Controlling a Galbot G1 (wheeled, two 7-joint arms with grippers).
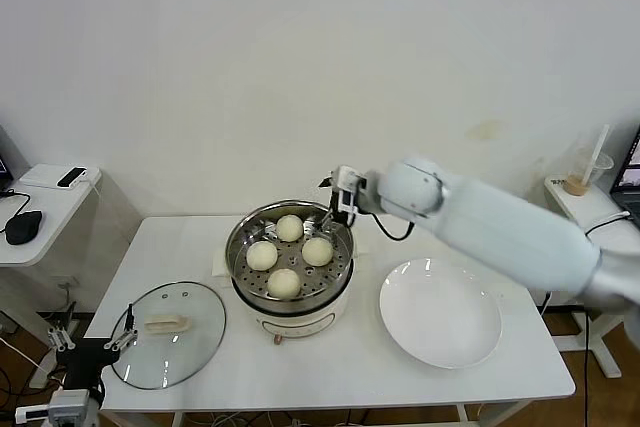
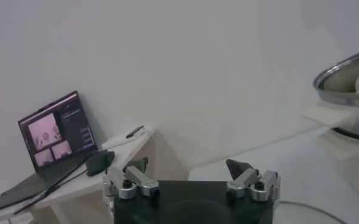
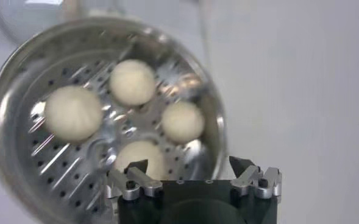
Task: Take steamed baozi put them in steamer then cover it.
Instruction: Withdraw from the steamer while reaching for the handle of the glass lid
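Note:
Several cream-white steamed baozi point(image 1: 290, 228) point(image 3: 132, 81) lie in the shiny steel steamer point(image 1: 236, 237) point(image 3: 2, 91) on its cream pot base at the table's middle. My right gripper point(image 1: 332, 215) point(image 3: 188, 163) hovers open over the steamer's back right rim, with nothing between its fingers. One bun lies just below its fingertips. The clear glass cover point(image 1: 190, 347) with a cream handle rests flat on the table's front left. My left gripper point(image 1: 92, 339) point(image 2: 188, 163) stands open and empty by the table's front left corner, beside the cover. In the left wrist view the steamer point(image 2: 344, 73) shows farther off.
A flat white plate point(image 1: 440, 312) sits to the right of the steamer, bare. A side table point(image 1: 40, 209) with a mouse and a phone stands at the left, and a laptop point(image 2: 57, 131) rests on it. A cup with a straw point(image 1: 583, 172) stands at far right.

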